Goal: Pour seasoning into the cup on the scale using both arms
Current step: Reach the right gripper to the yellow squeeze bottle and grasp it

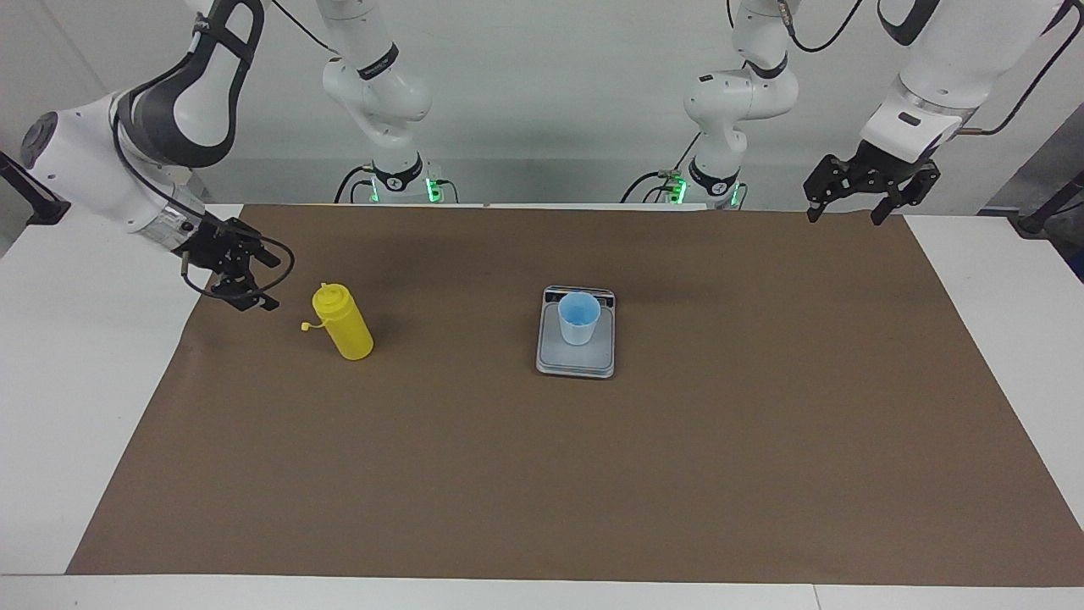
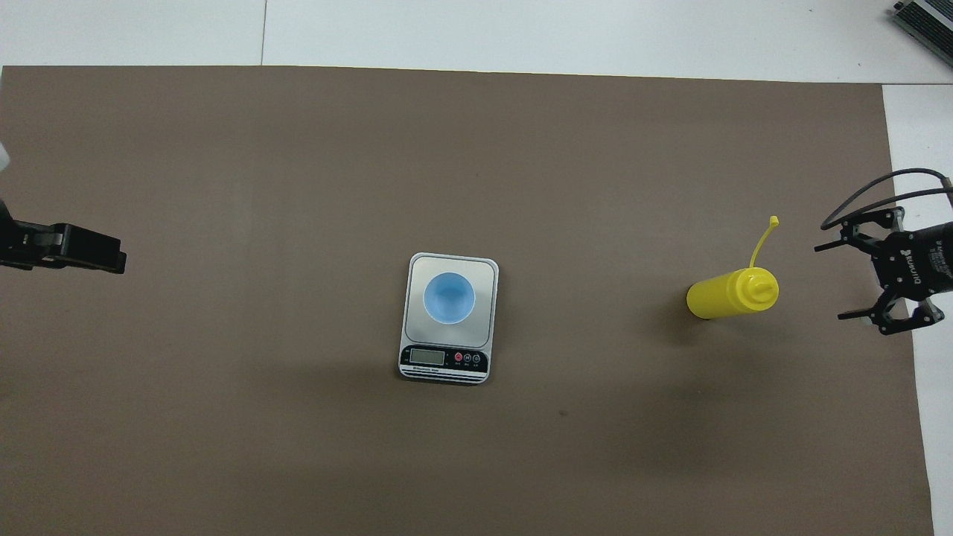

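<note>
The yellow seasoning bottle (image 1: 343, 326) stands upright on the brown mat toward the right arm's end of the table, its small tethered cap hanging loose beside it. It also shows in the overhead view (image 2: 733, 294). My right gripper (image 1: 273, 284) is open, just beside the bottle and apart from it, at the mat's edge (image 2: 837, 281). The light blue cup (image 1: 579, 318) stands upright on the silver-grey scale (image 1: 576, 363) at mid-table; cup (image 2: 449, 298) and scale (image 2: 488, 272) show from above. My left gripper (image 1: 845, 218) is open and empty, raised over the mat's left side near its base (image 2: 112, 257).
A brown mat (image 1: 593, 474) covers most of the white table (image 1: 85, 381). The scale's dark display strip (image 2: 444, 358) faces the robots. Nothing else lies on the mat.
</note>
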You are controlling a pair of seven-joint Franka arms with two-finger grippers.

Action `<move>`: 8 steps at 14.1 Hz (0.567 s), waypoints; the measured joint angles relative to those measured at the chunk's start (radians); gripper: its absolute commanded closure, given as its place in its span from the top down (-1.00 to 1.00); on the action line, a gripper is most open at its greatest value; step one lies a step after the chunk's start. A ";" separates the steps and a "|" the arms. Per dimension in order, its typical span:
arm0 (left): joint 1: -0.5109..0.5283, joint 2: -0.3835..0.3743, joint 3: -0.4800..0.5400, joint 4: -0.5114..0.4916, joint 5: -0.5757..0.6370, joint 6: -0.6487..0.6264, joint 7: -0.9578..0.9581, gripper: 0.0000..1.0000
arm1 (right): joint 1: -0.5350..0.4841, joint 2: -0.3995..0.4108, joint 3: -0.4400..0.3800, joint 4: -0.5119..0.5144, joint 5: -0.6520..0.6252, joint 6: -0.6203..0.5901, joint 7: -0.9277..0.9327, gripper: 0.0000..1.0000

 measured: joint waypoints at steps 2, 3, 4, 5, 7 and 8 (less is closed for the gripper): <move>0.000 0.000 0.000 0.000 0.000 -0.001 -0.001 1.00 | -0.023 0.039 0.000 -0.008 0.053 0.005 0.000 1.00; 0.000 0.000 0.000 0.000 0.000 -0.001 -0.001 1.00 | -0.035 0.053 0.000 -0.021 0.078 0.014 -0.001 1.00; 0.001 0.000 0.000 0.000 0.000 -0.001 -0.004 1.00 | -0.045 0.061 0.000 -0.040 0.113 0.025 -0.012 1.00; 0.001 0.000 0.000 0.000 0.000 -0.001 -0.011 1.00 | -0.054 0.065 0.000 -0.062 0.153 0.030 -0.037 1.00; 0.001 0.000 0.000 0.000 0.000 -0.001 -0.022 1.00 | -0.063 0.066 0.000 -0.110 0.200 0.049 -0.073 1.00; 0.001 0.000 0.000 0.000 0.000 -0.001 -0.022 1.00 | -0.062 0.066 0.001 -0.134 0.220 0.072 -0.081 1.00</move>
